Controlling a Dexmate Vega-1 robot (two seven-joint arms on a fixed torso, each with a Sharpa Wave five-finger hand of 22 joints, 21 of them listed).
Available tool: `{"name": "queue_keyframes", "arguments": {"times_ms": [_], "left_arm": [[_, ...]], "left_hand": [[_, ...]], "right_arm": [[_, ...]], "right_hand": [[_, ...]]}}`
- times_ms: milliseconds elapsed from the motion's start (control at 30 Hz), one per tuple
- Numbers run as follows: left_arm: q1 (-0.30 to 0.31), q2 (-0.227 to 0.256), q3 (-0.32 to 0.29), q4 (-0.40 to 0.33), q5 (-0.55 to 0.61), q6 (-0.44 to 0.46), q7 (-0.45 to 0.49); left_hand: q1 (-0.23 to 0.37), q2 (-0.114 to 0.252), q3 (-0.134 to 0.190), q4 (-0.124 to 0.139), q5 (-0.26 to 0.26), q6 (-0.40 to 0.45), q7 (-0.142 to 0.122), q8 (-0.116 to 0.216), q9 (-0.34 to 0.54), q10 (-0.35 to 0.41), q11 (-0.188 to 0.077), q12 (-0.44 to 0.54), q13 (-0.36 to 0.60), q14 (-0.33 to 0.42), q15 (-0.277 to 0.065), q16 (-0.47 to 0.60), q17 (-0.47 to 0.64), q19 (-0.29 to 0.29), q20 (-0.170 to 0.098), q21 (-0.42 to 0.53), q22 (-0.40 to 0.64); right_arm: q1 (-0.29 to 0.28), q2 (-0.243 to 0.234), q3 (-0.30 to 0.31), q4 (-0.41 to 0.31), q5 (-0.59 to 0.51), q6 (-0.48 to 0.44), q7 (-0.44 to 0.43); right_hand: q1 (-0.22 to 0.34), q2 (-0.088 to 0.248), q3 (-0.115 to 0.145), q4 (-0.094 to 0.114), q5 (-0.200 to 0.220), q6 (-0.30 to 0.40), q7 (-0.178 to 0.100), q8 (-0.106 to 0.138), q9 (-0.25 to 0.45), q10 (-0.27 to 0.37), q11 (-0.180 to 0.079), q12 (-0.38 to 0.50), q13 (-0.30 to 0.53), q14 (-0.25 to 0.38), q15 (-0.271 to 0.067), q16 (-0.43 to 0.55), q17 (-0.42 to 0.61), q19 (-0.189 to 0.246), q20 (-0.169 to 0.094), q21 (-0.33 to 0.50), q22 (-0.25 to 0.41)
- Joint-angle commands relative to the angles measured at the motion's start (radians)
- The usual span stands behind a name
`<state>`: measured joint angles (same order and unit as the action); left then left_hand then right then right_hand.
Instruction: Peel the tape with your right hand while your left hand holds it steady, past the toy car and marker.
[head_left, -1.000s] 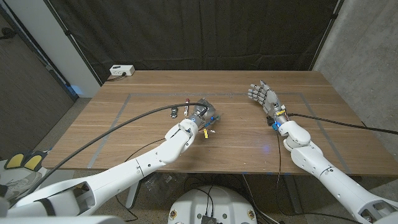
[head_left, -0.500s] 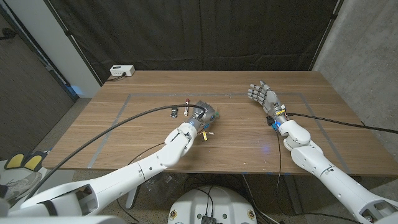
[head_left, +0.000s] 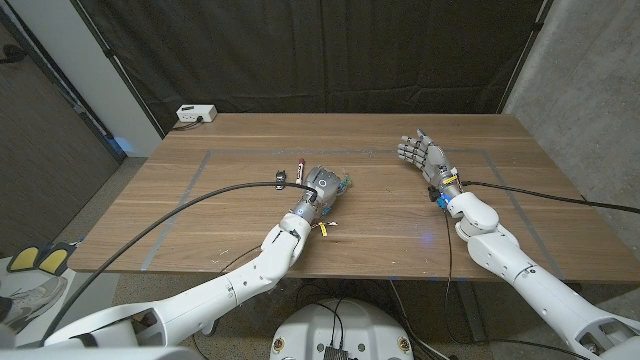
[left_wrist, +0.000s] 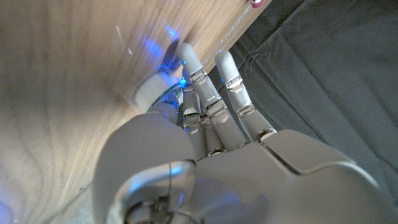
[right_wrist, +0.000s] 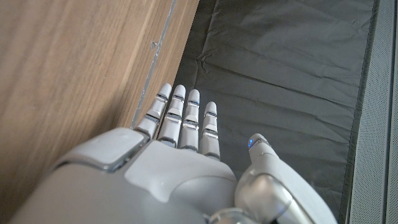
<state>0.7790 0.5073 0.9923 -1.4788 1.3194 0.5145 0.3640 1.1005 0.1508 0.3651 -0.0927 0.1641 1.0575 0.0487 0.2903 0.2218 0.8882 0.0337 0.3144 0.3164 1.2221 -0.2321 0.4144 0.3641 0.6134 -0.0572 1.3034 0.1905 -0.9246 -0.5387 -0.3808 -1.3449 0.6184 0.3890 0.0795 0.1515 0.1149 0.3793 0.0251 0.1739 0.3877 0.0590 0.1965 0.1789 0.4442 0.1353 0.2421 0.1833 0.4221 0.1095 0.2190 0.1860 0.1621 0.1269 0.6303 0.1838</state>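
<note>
A wooden table with grey tape lines marked on its top stands before a black curtain; a grey wall shows at the right, and a white power strip sits at the table's far left corner.

The left hand is down on the table near its middle, fingers reaching forward. In the left wrist view its fingers extend along the wood, and the thumb side lies against a whitish roll of tape, which sits on the table just beside the fingertips; whether the hand actually grips the roll I cannot tell. Just to the left of this hand in the head view lie a small toy car and, a little further back, a marker with a red end.

The right hand stands well apart to the right, fingers spread and extended, holding nothing, its edge toward the table. A black cable runs from each wrist.
</note>
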Motion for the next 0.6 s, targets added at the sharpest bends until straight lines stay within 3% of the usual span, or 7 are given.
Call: {"name": "queue_keyframes", "arguments": {"times_ms": [33,300,600], "left_arm": [[-0.022,-0.039,-0.002,0.069,-0.131,0.045,0.386],[-0.037,-0.056,-0.003,0.082,-0.208,0.031,0.528],[-0.058,-0.069,0.002,0.096,-0.259,0.029,0.601]], "left_hand": [[0.117,-0.104,0.068,-0.056,0.013,0.061,-0.084,0.0,0.014,0.257,-0.207,0.001,0.013,-0.007,-0.002,-0.004,0.011,-0.019,-0.086,0.009,0.001],[0.117,-0.103,0.069,-0.053,0.013,0.066,-0.083,0.001,0.014,0.26,-0.206,0.002,0.022,-0.006,-0.002,-0.004,0.019,-0.022,-0.086,0.013,0.0],[0.113,-0.102,0.068,-0.048,0.012,0.063,-0.09,0.002,0.018,0.263,-0.212,0.002,0.032,-0.006,0.0,-0.005,0.029,-0.029,-0.086,0.019,0.0]], "right_arm": [[0.011,0.009,-0.003,0.018,0.001,0.008,0.005],[0.018,0.012,-0.004,0.021,-0.002,0.008,0.003],[0.028,0.02,-0.005,0.038,0.002,0.015,0.011]], "right_hand": [[-0.012,-0.002,0.002,0.006,0.007,0.008,0.003,-0.002,0.005,0.007,0.004,0.002,0.006,0.007,0.003,-0.001,0.003,0.007,0.0,-0.005,0.002],[-0.013,-0.003,0.003,0.006,0.007,0.01,0.002,-0.001,0.005,0.008,0.005,0.001,0.006,0.006,0.002,-0.003,0.003,0.006,-0.001,-0.007,0.002],[-0.013,-0.003,0.003,0.007,0.007,0.01,0.002,-0.002,0.005,0.009,0.004,0.0,0.006,0.007,0.004,-0.005,0.003,0.006,-0.001,-0.01,0.002]]}}
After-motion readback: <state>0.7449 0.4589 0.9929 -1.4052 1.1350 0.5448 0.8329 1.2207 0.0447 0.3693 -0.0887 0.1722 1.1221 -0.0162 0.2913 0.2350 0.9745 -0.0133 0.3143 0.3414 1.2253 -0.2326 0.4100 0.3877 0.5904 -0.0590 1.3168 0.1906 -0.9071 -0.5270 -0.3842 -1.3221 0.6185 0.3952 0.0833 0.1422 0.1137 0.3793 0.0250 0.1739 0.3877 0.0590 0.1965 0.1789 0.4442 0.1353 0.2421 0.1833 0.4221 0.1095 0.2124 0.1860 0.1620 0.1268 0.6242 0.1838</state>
